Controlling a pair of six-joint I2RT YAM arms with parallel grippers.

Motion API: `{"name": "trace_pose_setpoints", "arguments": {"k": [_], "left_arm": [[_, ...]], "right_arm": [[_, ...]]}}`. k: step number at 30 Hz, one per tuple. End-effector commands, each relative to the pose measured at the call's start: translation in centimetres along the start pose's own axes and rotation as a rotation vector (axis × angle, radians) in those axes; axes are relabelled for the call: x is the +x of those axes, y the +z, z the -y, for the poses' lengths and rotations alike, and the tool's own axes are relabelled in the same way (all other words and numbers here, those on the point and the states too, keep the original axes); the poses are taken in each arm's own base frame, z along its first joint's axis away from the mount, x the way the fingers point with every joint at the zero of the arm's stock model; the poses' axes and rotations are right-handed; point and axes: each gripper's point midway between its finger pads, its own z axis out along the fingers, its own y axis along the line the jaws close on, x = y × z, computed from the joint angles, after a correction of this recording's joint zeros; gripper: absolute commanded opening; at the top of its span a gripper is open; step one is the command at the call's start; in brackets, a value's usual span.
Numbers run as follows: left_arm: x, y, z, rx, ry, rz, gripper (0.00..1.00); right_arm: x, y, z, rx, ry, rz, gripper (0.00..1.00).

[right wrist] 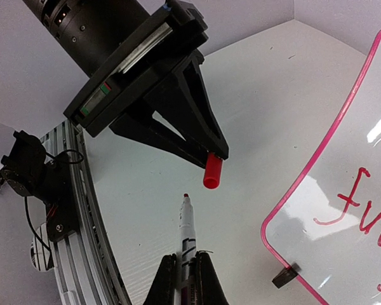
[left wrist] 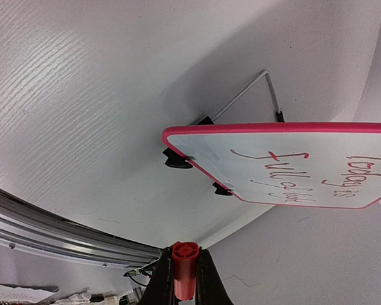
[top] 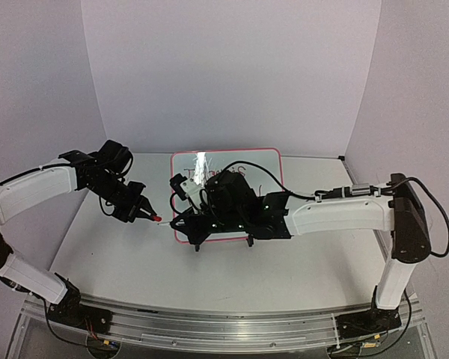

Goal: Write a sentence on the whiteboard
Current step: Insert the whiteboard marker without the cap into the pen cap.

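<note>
The whiteboard (top: 256,158) is stood on the white desk (top: 127,258), toward its middle and well back from the metal rail (top: 209,323) at the near edge. It is propped on black clip feet (left wrist: 176,159) along its lower edge, and a bent wire stand (left wrist: 254,86) is seen behind it. In the top view much of its face is covered by the right arm, which is reached across it from the right. The sentence (left wrist: 286,173) is written on the board in red in two lines. "Today is" and "Full of joy" can be read in the left wrist view, while only the first letters of the lower line are caught in the right wrist view.

The left pincer (top: 150,214) is pressed together on a red cap (top: 156,218), which is pinched between the fingers and juts beyond their tips. It is held above the desk, just left of the board's lower left corner. The right pincer (top: 181,222) is closed on a marker (right wrist: 187,232), whose slim white barrel is gripped low down, with the red tip pointed away from the wrist. In the right wrist view the tip is seen near the cap but apart from it, with a narrow strip of desk visible between them. Neither the marker nor the cap is touching the board; both are held beside its left edge.
</note>
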Motion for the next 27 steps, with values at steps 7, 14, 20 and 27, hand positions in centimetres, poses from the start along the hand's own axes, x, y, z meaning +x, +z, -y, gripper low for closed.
{"name": "trace_pose_setpoints", "arguments": {"k": [7, 14, 20, 27], "left_arm": [[0.2, -0.7, 0.3, 0.009, 0.035, 0.011, 0.0], [0.6, -0.6, 0.5, 0.02, 0.049, -0.014, 0.0], [0.8, -0.7, 0.7, 0.029, 0.055, -0.021, 0.0], [1.0, -0.5, 0.6, 0.027, 0.058, -0.043, 0.0]], "right_arm": [[-1.8, -0.1, 0.1, 0.03, -0.016, 0.05, 0.0], [-1.8, 0.1, 0.3, 0.043, -0.027, 0.049, 0.0], [-1.8, 0.3, 0.3, 0.046, -0.033, 0.046, 0.0], [-1.8, 0.6, 0.6, 0.059, -0.032, 0.049, 0.0]]}}
